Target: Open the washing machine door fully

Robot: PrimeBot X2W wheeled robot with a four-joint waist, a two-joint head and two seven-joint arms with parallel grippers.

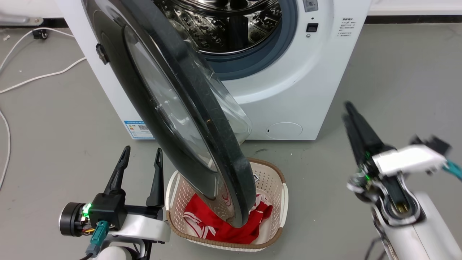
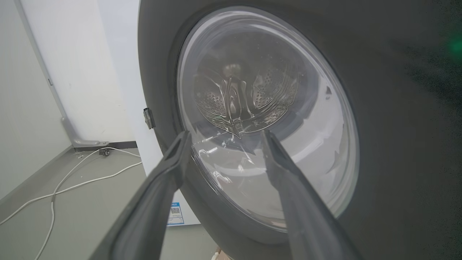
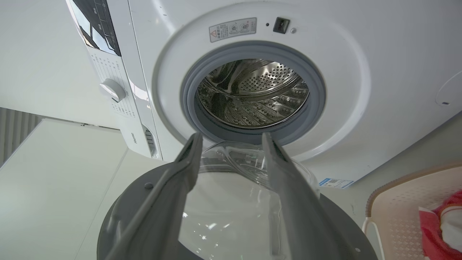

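Plainly both pairs of jaws stand apart, empty: the left gripper (image 1: 142, 154) just beside the washing machine door (image 1: 187, 108), the right gripper (image 1: 347, 111) well apart, blurred. Glossy black with a bulging clear window, the door hangs part-open, hiding some of a perforated basket (image 1: 279, 180) holding red cloth (image 1: 223, 227).

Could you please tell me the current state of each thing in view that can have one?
washing machine door: partly open, standing out from the machine front.
steel drum: exposed, with nothing visible inside.
laundry basket: holds red-and-white cloth.
small round white flap: shut.
left gripper: open, empty.
right gripper: open, empty.
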